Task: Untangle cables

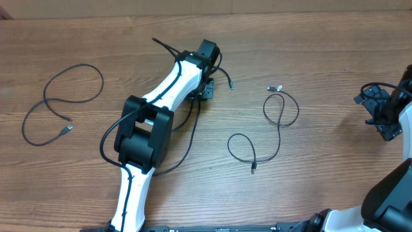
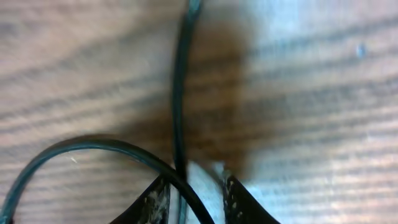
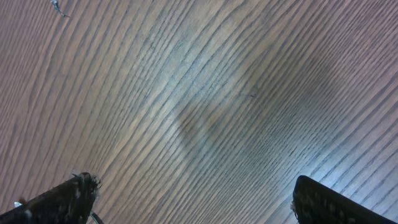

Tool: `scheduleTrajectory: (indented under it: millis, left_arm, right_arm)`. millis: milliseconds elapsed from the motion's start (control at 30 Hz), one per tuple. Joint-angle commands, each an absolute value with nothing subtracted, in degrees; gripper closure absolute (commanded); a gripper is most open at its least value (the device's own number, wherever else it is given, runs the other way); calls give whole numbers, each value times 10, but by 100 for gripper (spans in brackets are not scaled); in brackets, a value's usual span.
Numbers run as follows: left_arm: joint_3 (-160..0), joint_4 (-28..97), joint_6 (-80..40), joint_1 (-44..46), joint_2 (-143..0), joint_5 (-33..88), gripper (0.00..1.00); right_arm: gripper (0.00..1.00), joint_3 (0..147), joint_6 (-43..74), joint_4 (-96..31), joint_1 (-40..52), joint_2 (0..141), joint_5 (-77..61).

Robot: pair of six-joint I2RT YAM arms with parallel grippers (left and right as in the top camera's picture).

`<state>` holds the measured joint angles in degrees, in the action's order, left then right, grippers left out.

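cable (image 2: 179,93) | axis vert in wrist view | btwn L gripper (image 2: 196,182) jaws

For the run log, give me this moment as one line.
left tool: astride middle cable, grip unclear | right tool: open, empty | left cable, right cable: separate, untouched

Three thin black flexible cords lie flat. One cord (image 1: 64,100) snakes in a loose S well left of the white-and-black left arm (image 1: 168,87). A second (image 1: 195,125) runs under that arm, with its plug (image 1: 230,84) just right of it. The third (image 1: 279,138) curls in two loops farther right and has a silver plug at its top end.
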<state>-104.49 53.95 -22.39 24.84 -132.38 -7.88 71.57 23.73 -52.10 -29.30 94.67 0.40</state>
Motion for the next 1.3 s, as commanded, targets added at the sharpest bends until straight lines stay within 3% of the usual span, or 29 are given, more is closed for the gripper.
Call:
scheduleTrajectory:
  millis: [0, 500, 600, 700, 967, 1133, 1200, 1267]
  left_arm:
    - [-1040, 522, -234, 247, -1331, -124, 70]
    - [-1039, 493, -234, 248, -1346, -100, 73]
    - [-1037, 499, -231, 248, -1350, -79, 79]
    - [-1035, 503, -231, 248, -1354, -61, 95]
    - [-1035, 503, -221, 247, -1357, -25, 95]
    - [-1035, 504, -216, 247, -1357, -24, 52]
    - [-1035, 500, -216, 245, -1357, -29, 49]
    - [-1039, 498, -215, 240, -1356, -29, 53]
  right_arm:
    - [0, 715, 237, -518, -294, 944, 8]
    - [0, 715, 237, -518, -294, 944, 8]
    - [0, 715, 237, -518, -294, 944, 8]
    - [0, 715, 237, -518, -294, 944, 8]
    - [0, 715, 237, -518, -294, 944, 8]
    - [0, 715, 237, -518, -294, 944, 8]
    - [0, 715, 237, -518, -294, 944, 8]
    - [0, 715, 237, -518, -294, 944, 8]
